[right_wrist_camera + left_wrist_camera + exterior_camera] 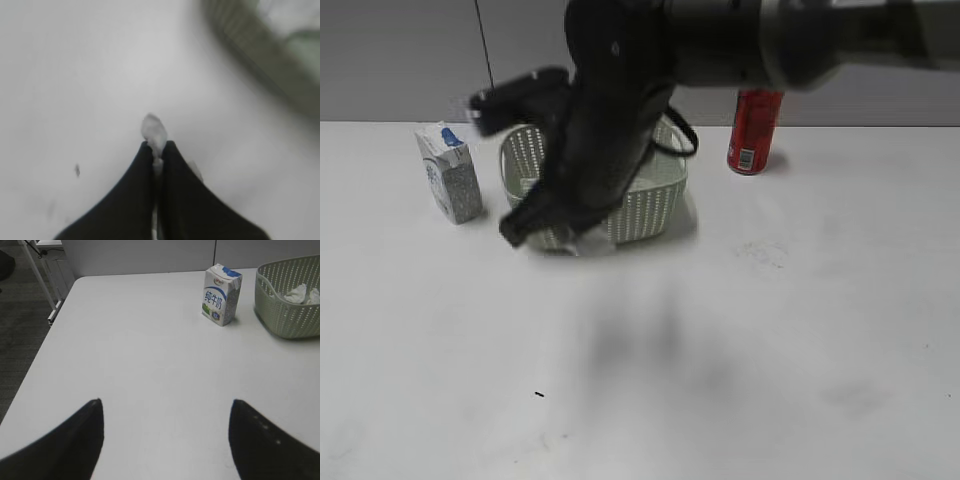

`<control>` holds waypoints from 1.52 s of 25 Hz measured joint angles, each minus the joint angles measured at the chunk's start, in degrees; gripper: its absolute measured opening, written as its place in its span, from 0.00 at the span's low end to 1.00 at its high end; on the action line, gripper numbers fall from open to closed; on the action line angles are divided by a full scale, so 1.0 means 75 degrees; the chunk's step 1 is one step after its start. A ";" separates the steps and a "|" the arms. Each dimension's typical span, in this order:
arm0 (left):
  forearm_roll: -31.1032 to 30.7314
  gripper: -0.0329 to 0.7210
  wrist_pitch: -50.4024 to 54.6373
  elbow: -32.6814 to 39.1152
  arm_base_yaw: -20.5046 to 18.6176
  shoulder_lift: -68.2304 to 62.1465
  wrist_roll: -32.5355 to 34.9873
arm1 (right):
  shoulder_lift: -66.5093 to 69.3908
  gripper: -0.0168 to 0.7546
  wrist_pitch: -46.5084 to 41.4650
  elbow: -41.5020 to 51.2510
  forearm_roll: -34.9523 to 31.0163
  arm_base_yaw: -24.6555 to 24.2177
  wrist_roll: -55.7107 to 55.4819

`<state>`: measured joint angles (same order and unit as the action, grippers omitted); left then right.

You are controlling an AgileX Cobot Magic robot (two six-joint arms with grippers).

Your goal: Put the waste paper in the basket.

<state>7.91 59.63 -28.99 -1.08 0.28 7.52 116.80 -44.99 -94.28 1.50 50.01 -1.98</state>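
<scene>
The pale green slotted basket (652, 208) stands at the back of the table. It also shows in the left wrist view (287, 320), with white waste paper (300, 292) lying inside it. My right arm reaches across the exterior view, blurred, with the right gripper (517, 230) low at the basket's front left. In the right wrist view the right gripper (156, 146) is shut on a small white wad of waste paper (153, 130) above the table, with the basket (250, 45) blurred at the upper right. My left gripper (166, 412) is open and empty over bare table.
A white-and-blue carton (450, 175) stands upright left of the basket and also shows in the left wrist view (221, 295). A red can (755, 130) stands at the back right. The table's left edge (50, 345) drops to the floor.
</scene>
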 joint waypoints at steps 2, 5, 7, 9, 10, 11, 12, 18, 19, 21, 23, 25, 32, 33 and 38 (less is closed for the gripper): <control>0.0000 0.80 0.0000 0.0000 0.0000 0.0000 0.0000 | -0.0009 0.02 0.0755 -0.0372 0.1095 -0.0020 -0.0556; 0.0000 0.80 0.0000 0.0000 0.0000 0.0000 0.0000 | 0.0102 0.02 0.1775 -0.0580 0.2693 -0.0121 -0.1730; 0.0000 0.80 0.0000 0.0000 0.0000 0.0000 0.0000 | 0.0280 0.02 0.2425 -0.0602 0.3500 -0.0247 -0.2305; -0.0008 0.80 0.0000 0.0000 0.0000 0.0000 0.0000 | 0.0584 0.02 0.2974 -0.0602 0.4166 -0.0432 -0.2631; -0.0008 0.80 0.0000 0.0000 0.0000 0.0000 0.0000 | 0.0734 0.02 0.3146 -0.0602 0.4330 -0.0555 -0.2751; -0.0008 0.80 0.0000 0.0000 0.0000 0.0000 0.0000 | 0.0914 0.02 0.3266 -0.0602 0.4401 -0.0683 -0.2823; -0.0008 0.80 0.0000 0.0000 0.0000 0.0000 0.0000 | 0.1086 0.04 0.3284 -0.0602 0.4412 -0.0797 -0.2862; -0.0008 0.80 0.0000 0.0000 0.0000 0.0000 0.0000 | 0.1575 0.68 0.2975 -0.0602 0.4038 -0.1077 -0.2944; -0.0008 0.80 0.0000 0.0000 0.0000 0.0000 0.0000 | 0.1575 0.76 0.2896 -0.0611 0.3937 -0.1069 -0.2944; -0.0008 0.80 0.0000 0.0000 0.0000 0.0000 0.0000 | 0.1559 0.81 0.2519 -0.0739 0.3733 -0.1060 -0.2936; -0.0008 0.80 0.0000 0.0000 0.0000 0.0000 0.0000 | 0.1472 0.82 0.1747 -0.1030 0.3441 -0.1060 -0.2920; -0.0008 0.80 0.0000 0.0000 0.0000 0.0000 0.0000 | 0.1326 0.83 0.0883 -0.1446 0.3135 -0.1087 -0.2564; -0.0008 0.80 0.0000 0.0000 0.0000 0.0000 0.0000 | 0.1042 0.81 -0.2412 -0.2932 0.0815 -0.1960 0.0341; -0.0008 0.80 0.0000 0.0000 0.0000 0.0000 0.0000 | 0.1035 0.81 -0.2728 -0.2952 0.0698 -0.2187 0.0437; -0.0008 0.80 0.0000 0.0000 0.0000 0.0000 0.0000 | 0.0895 0.79 -0.3070 -0.2816 -0.0082 -0.3416 0.0554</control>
<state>7.85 59.63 -28.99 -1.08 0.28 7.52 123.51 -68.02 -115.40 0.89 24.39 2.18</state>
